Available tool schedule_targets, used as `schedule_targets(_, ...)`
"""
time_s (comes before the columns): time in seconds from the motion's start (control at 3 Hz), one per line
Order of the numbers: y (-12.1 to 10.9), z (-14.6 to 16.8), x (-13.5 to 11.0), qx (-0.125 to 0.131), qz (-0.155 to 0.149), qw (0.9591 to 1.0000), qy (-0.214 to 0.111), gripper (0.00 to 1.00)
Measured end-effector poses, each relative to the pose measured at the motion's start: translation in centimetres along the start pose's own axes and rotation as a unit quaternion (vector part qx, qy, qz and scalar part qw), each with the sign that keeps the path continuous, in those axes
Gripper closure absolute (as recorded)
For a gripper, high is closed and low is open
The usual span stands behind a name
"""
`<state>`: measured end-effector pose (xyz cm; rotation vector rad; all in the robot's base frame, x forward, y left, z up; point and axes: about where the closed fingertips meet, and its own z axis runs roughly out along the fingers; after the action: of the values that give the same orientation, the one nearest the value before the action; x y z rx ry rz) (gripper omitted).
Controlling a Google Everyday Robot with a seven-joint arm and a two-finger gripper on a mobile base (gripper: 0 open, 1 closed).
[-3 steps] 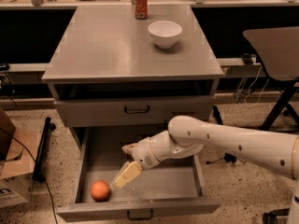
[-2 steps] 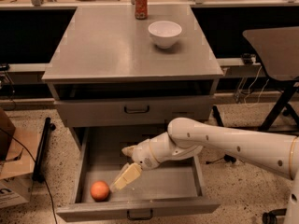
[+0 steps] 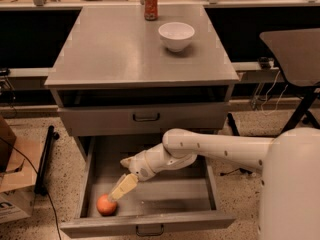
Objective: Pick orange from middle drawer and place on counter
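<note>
Camera view: the small round smooth orange fruit is evenly orange with a faint sheen; it lies on the tray floor in the front left corner of the wide grey metal middle drawer, which is pulled open; the white arm's tan-tipped gripper slants down into the drawer, its tip right at the fruit's upper right side; its grip is released; the broad flat grey counter carries a white bowl and a red-orange drink can.
</note>
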<state>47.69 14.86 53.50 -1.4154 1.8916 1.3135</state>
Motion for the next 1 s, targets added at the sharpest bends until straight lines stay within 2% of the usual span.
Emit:
schedule_targets(0.33, -2.8, 3.4, 0.9, 0.007, -0.013, 0.9998, 0.011, 0.0)
schedule_targets(1.0, -7.0, 8.7, 4.4, 0.042, -0.022, 0.9986, 0.024, 0.0)
